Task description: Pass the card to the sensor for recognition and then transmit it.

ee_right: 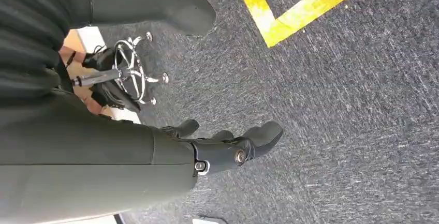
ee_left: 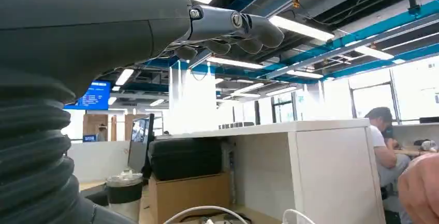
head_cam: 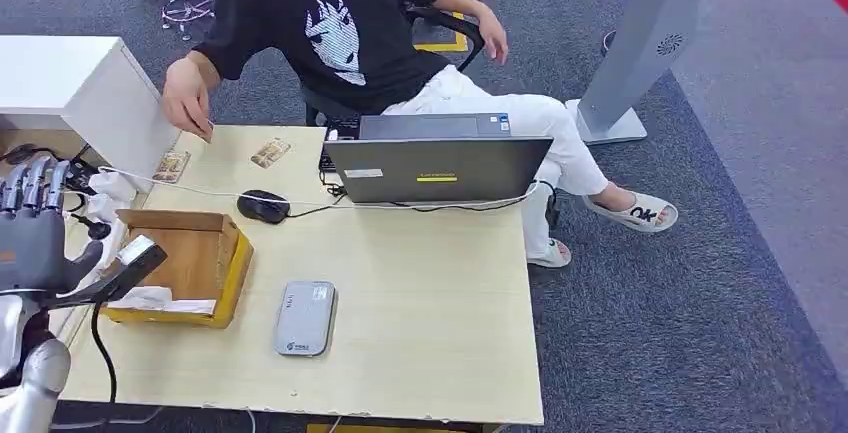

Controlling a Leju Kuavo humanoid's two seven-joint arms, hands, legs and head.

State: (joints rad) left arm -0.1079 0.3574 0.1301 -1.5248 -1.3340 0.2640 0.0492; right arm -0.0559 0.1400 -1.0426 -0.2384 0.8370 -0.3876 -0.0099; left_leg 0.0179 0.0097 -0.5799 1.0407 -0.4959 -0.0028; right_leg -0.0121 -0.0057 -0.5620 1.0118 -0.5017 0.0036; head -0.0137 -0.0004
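Your left hand is raised at the near left edge of the counter, fingers upright and apart, with nothing in it. Your right hand hangs over grey carpet, fingers loosely spread and holding nothing. Two cards lie at the counter's far left: one card further in and another card near the edge, just beside the seated person's hand. The grey sensor lies flat toward the near side, right of the wooden box. A mouse and laptop sit further back.
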